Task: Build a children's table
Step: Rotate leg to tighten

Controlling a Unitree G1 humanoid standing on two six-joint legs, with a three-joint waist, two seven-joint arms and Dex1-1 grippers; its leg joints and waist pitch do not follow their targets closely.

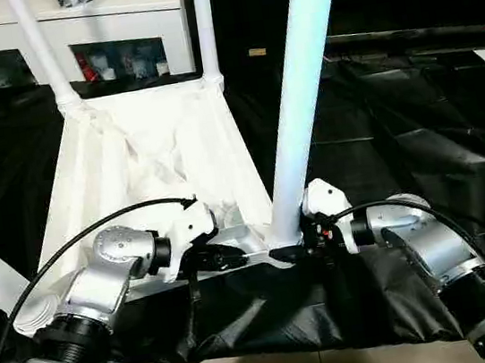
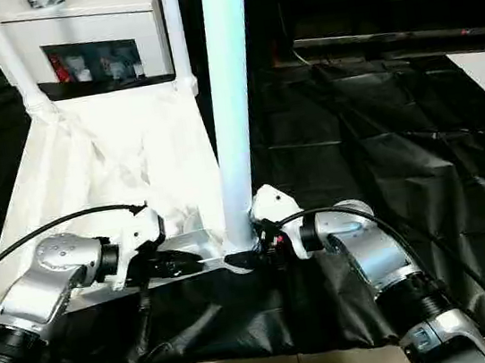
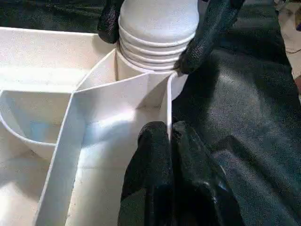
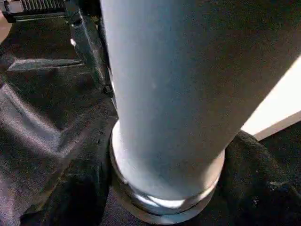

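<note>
My left end effector [image 1: 235, 256] is clamped closed on the upturned tabletop's [image 1: 130, 152] rim to steady it, while my right end effector [image 1: 299, 250] brackets, fingers apart, the leg [image 1: 302, 92] seated in its corner socket [image 3: 155, 33].

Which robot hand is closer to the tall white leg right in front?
Right. The right end effector straddles the base of the leg. The left end effector, shut, pinches the tabletop rim beside the leg's socket.

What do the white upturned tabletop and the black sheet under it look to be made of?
White upturned tabletop: apparently moulded plastic, smooth and semi-glossy, with thin ribs underneath. Black sheet: probably thin plastic film; it is shiny and creased.
</note>
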